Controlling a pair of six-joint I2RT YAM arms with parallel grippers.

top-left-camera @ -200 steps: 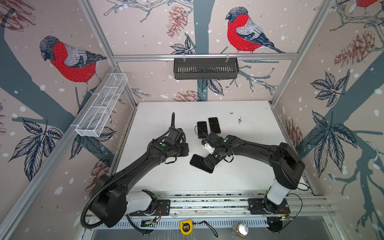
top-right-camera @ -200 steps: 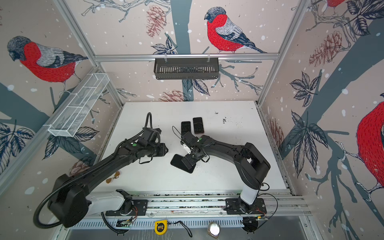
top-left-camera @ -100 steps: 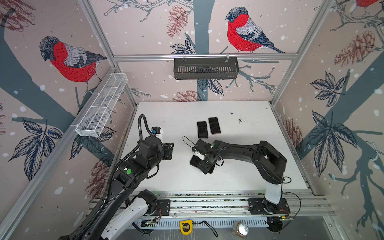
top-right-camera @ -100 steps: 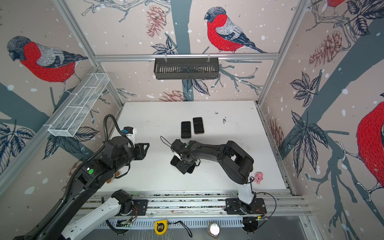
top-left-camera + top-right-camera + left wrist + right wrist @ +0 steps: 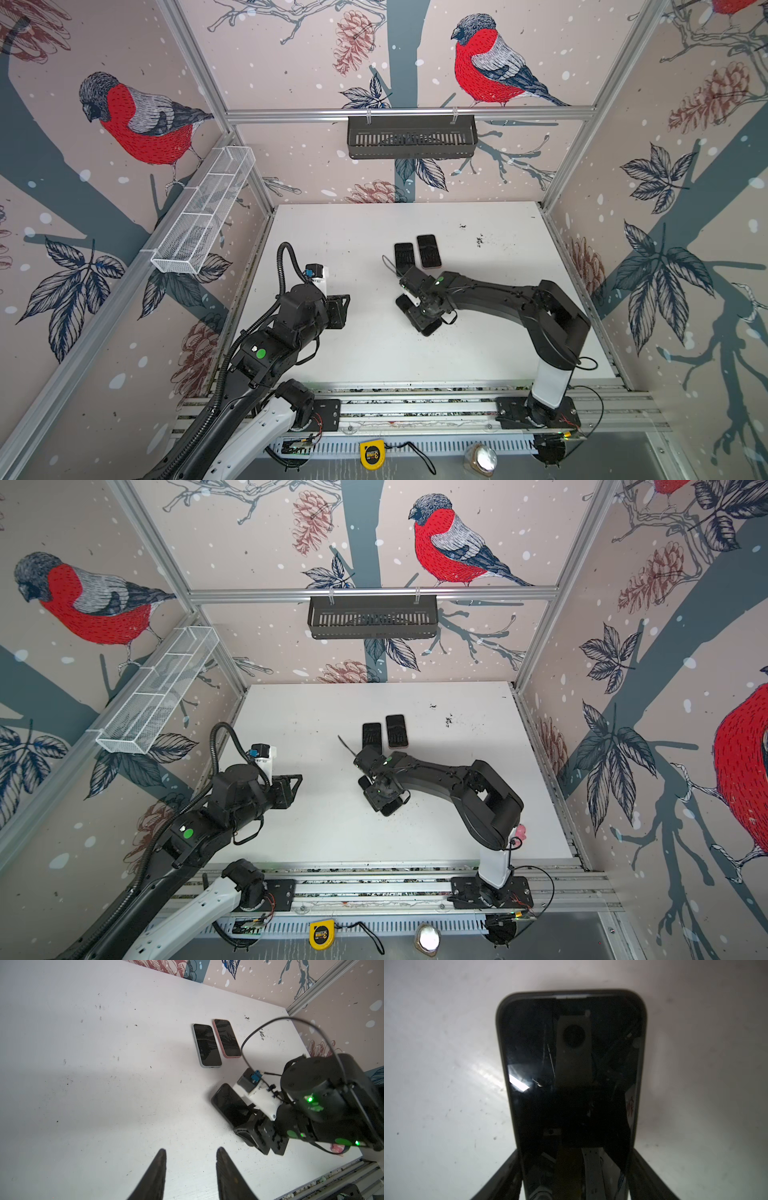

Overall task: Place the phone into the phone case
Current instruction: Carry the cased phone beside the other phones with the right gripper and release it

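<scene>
A black phone [image 5: 571,1064] lies flat, screen up, on the white table [image 5: 357,249], and a dark rim around it looks like the phone case. In a top view only its ends [image 5: 430,328] show from under the right wrist. My right gripper [image 5: 575,1153] straddles it, one finger [image 5: 508,1167] against each long side, shut on it. The same hold appears in the left wrist view, on the phone [image 5: 228,1103]. My left gripper [image 5: 191,1152] stands open and empty over bare table, well left of the phone in both top views [image 5: 340,309] [image 5: 293,789].
Two more phones lie side by side farther back, one in a grey case [image 5: 404,258] and one in a pink case [image 5: 428,251]. A black basket [image 5: 411,137] hangs on the back wall and a white wire rack [image 5: 203,212] on the left wall.
My left arm has drawn back from the phone to the left and opened a little. My right gripper has settled over the phone and narrowed onto its sides.
</scene>
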